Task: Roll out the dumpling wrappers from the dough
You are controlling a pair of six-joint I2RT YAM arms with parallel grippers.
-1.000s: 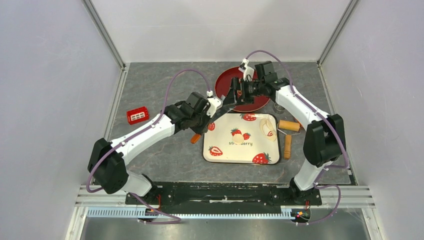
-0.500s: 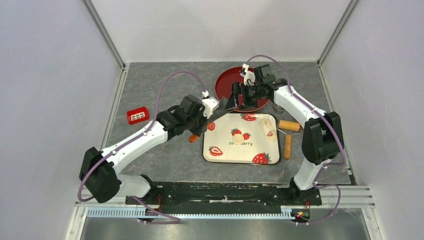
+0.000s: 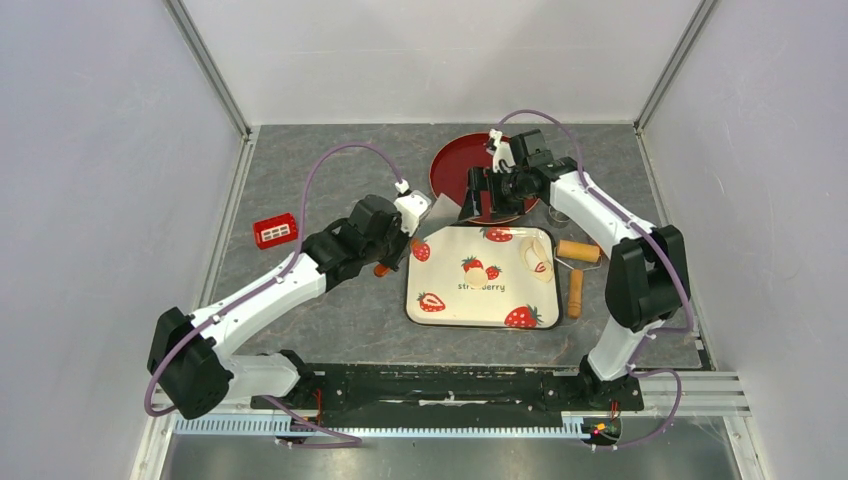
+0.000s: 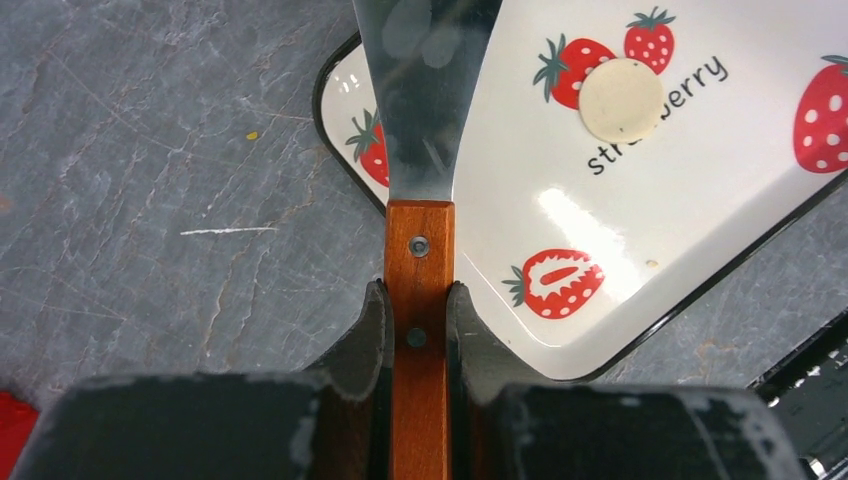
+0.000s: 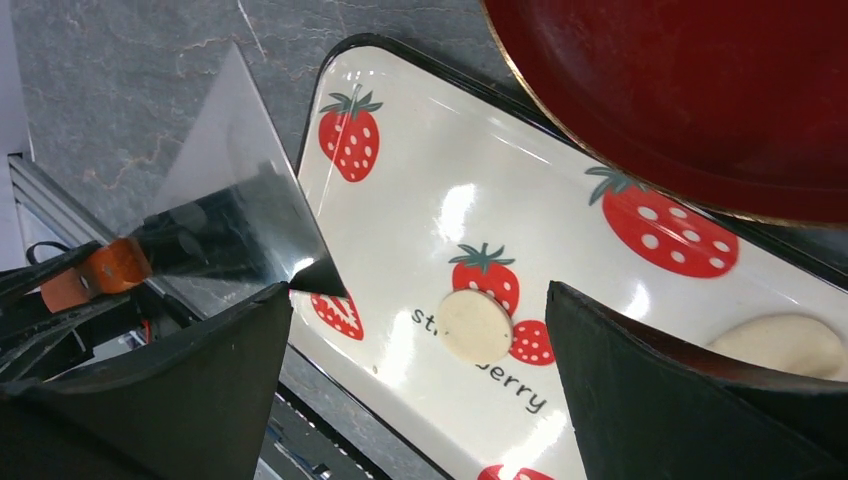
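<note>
Strawberry tray (image 4: 700, 190): spatula (image 4: 421, 190) near wrapper (image 4: 621, 98)

A strawberry-print tray (image 3: 500, 305) is recorded on the grey table (image 3: 330, 320), with a red plate (image 3: 450, 165) just behind it. One dumpling wrapper (image 3: 477, 271) is noted near the tray's middle, and a pale dough lump (image 3: 541, 263) toward its right edge. One wooden roller is laid just right of the tray. A small red crate (image 3: 275, 231) is placed well apart, at left. The left gripper (image 3: 393, 250) is positioned at the tray's far-left corner, with an orange-brown handle (image 3: 381, 270) projecting beneath it. The right gripper (image 3: 478, 203) is held over the plate's near rim, fingers apparently spread.
</note>
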